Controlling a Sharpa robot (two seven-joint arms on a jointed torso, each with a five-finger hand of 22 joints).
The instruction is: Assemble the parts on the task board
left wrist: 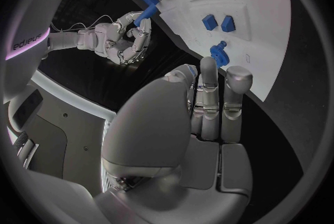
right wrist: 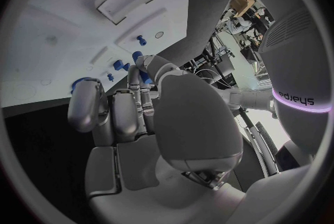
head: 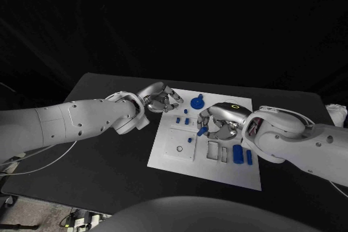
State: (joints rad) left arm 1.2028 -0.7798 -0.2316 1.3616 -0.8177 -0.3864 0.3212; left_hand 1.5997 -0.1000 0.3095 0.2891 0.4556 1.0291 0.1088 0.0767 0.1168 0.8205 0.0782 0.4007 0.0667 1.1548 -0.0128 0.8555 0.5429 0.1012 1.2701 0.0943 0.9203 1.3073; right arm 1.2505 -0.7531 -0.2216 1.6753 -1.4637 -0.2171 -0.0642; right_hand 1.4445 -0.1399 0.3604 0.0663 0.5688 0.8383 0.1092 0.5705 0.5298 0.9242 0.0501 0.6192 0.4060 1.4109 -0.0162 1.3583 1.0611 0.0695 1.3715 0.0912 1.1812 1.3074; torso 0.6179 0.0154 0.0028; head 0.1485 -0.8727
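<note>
Right hand (head: 220, 124) at frame centre over the white board (head: 170, 156), pinching a small blue peg (head: 202, 131) between its fingertips, above the board's middle. Left hand (head: 161, 98) near the board's upper left corner, fingers curled in, nothing seen in them, close to the blue knob (head: 197, 100). More blue pieces (head: 242, 155) lying lower right on the board. Risk judged: peg slipping or tilting in so light a pinch, jamming at its hole; hands crowding together.
</note>
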